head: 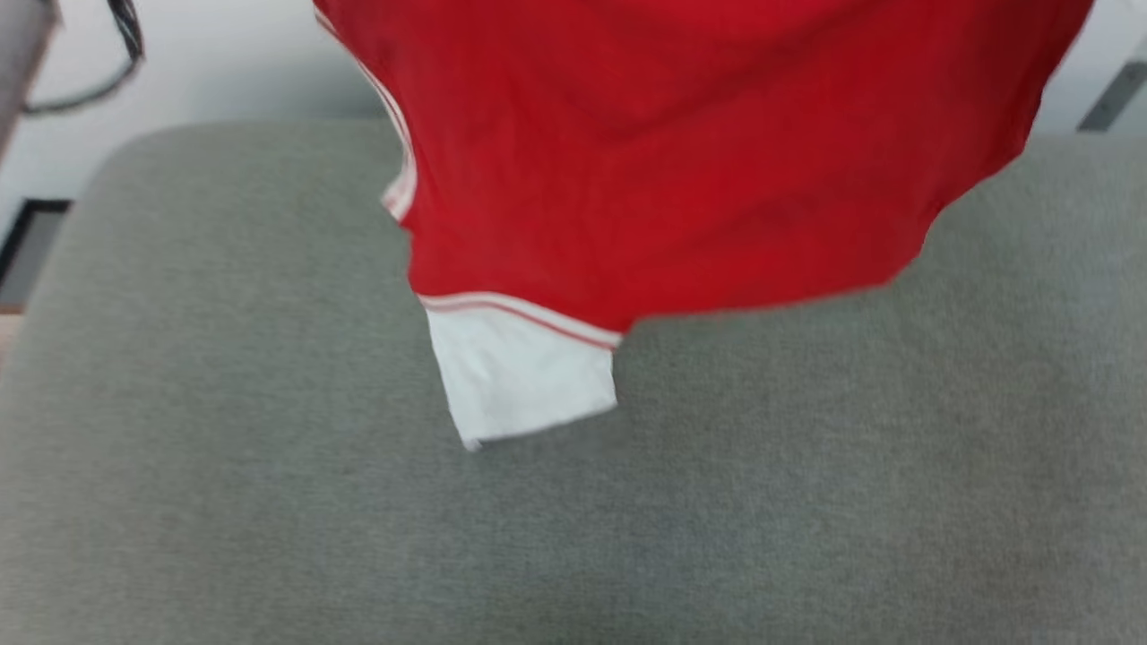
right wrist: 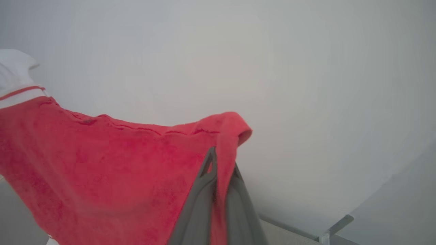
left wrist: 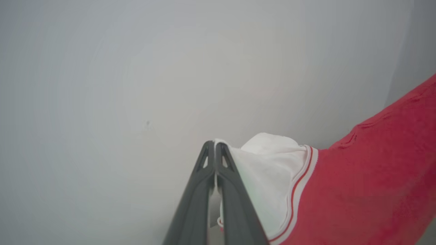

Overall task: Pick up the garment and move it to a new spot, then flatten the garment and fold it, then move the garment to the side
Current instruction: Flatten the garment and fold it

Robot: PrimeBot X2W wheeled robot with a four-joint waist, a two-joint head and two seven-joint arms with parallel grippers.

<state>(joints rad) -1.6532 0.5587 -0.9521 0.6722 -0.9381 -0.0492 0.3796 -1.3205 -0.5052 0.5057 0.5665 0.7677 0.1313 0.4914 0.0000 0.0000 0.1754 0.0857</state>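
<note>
Nearest us lies the grey tabletop (head: 269, 502). Above it the jersey (head: 681, 161) hangs in the air. One white sleeve (head: 524, 381) dangles lowest, left of centre; we cannot tell whether it touches the tabletop. Up at the top edge, our left fingers (left wrist: 196, 204) are clamped on the other sleeve (left wrist: 269, 177). Our right fingers (right wrist: 196, 207) pinch a red fold. A pale wall (left wrist: 136, 68) stands beyond.

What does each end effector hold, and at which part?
Both hold the red jersey: the left end effector pinches a white sleeve at its edge, the right end effector a bunched red edge.
</note>
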